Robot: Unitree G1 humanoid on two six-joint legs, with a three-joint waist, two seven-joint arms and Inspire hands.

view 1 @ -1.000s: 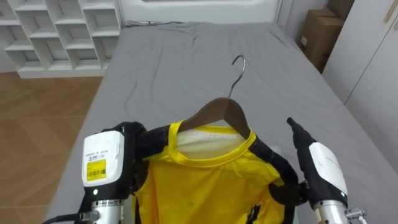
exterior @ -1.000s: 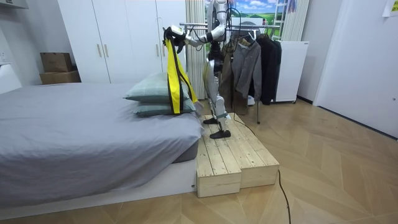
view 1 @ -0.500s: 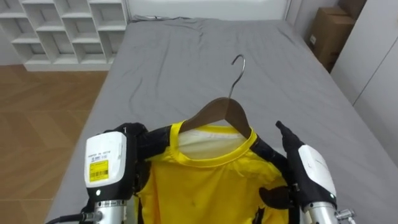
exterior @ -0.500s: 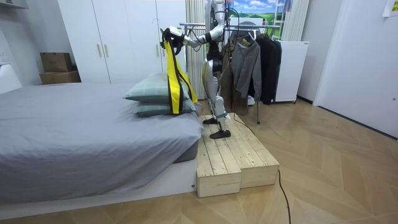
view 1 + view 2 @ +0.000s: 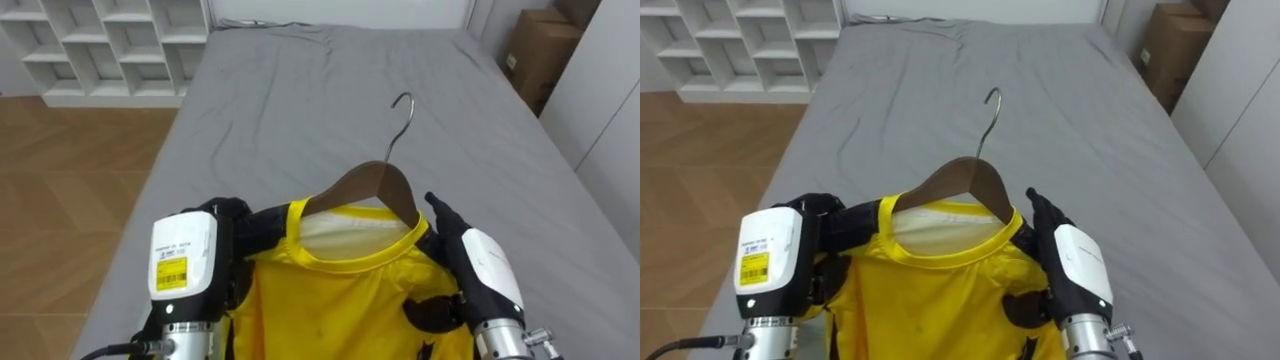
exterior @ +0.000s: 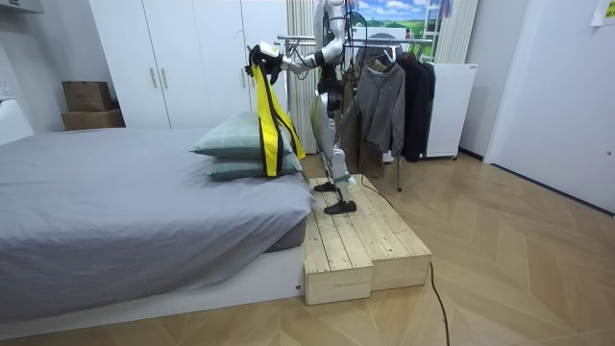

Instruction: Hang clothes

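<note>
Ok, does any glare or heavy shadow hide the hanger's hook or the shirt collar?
Left eye view: no; even light, the brown wooden hanger with its metal hook stands out against the grey bed sheet, faint crease shadows only. Room view: the yellow shirt is evenly lit.

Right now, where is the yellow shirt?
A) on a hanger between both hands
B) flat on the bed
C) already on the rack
A: the yellow shirt sits on the wooden hanger between the left hand and right hand, above the bed.
</note>
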